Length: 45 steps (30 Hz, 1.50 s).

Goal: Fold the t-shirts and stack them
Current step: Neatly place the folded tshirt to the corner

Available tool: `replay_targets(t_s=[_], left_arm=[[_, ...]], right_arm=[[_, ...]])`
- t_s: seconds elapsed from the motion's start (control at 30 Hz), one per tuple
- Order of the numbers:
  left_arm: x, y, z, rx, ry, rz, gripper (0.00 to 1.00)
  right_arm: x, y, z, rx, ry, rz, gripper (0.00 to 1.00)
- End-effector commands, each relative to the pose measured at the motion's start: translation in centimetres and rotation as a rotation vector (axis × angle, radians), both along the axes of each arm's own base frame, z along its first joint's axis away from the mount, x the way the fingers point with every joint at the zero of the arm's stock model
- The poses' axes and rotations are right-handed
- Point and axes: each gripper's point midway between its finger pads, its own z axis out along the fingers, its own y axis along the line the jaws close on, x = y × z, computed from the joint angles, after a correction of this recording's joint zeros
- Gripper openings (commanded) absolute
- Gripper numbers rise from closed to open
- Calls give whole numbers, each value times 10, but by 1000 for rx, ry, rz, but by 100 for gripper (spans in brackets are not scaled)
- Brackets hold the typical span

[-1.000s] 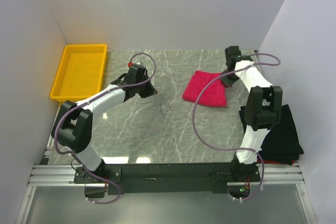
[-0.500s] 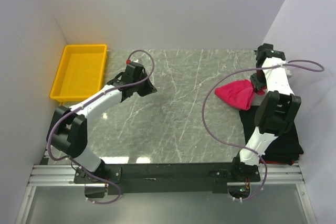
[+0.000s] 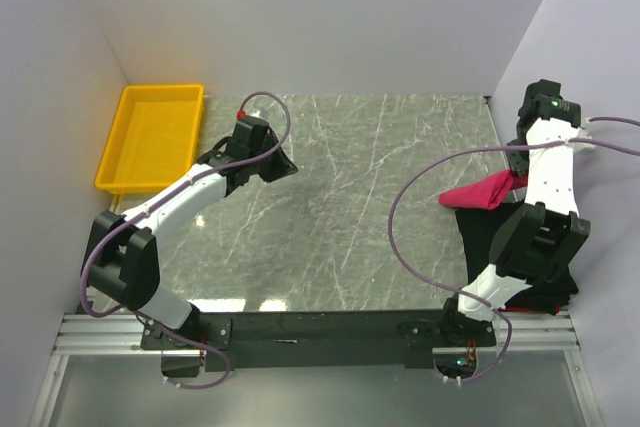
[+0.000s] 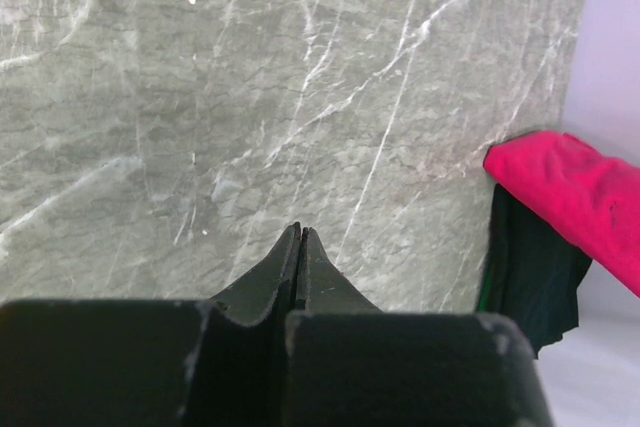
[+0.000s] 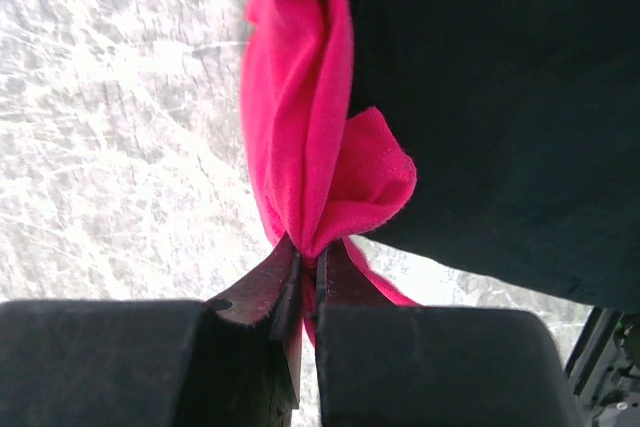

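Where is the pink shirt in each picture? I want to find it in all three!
Top view: the pink shirt is on the right side, held by the right gripper.
Left wrist view: it is at the right edge.
Right wrist view: it is in the middle, pinched between the fingers.
Shared landmark: the black shirt, right next to it every time.

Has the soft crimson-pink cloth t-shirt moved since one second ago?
Yes. The crimson-pink t-shirt went right, from the middle of the marble table to the black cloth t-shirt, pinched in the right gripper.
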Motion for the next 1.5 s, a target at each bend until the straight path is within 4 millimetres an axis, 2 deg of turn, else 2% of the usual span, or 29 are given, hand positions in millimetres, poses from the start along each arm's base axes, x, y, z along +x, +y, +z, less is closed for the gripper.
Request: replay_targets(t_s=[0.0, 0.37, 0.63, 0.77, 0.97, 1.0, 1.07, 1.17, 1.2, 1.23, 1.27, 1.33, 1.47], left_arm=[[0, -5, 27, -34, -71, -30, 1], [-3, -5, 24, -35, -69, -32, 1], [-3, -3, 25, -29, -70, -31, 1], [-4, -4, 25, -33, -70, -34, 1], [-6, -8, 25, -34, -67, -43, 1], [-6, -8, 25, -32, -68, -47, 1], [-7, -11, 24, -31, -65, -52, 1], [-10, -18, 20, -30, -59, -73, 1], [-11, -20, 21, -31, -61, -79, 1], [-11, -22, 18, -28, -54, -86, 1], [-13, -26, 15, -25, -49, -97, 1], [-15, -29, 13, -22, -49, -115, 1], [-19, -31, 6, -22, -37, -137, 1]], right_arm=[[-12, -9, 37, -60, -70, 0, 0], [-34, -15, 75, -90, -176, -4, 0], [-45, -13, 87, -93, -210, -3, 0], [-58, -13, 91, -98, -222, -17, 0], [-74, -14, 86, -101, -218, -29, 0], [-77, -14, 78, -94, -200, -33, 0], [-82, -14, 74, -97, -201, -33, 0], [-92, -10, 49, -64, -159, -27, 1], [-95, -9, 45, -53, -157, -25, 7], [-100, -8, 42, -49, -149, -32, 18], [-108, -8, 37, -36, -125, -50, 39], [-115, -4, 35, -32, -110, -43, 44], [-116, 2, 44, -52, -157, 5, 45]])
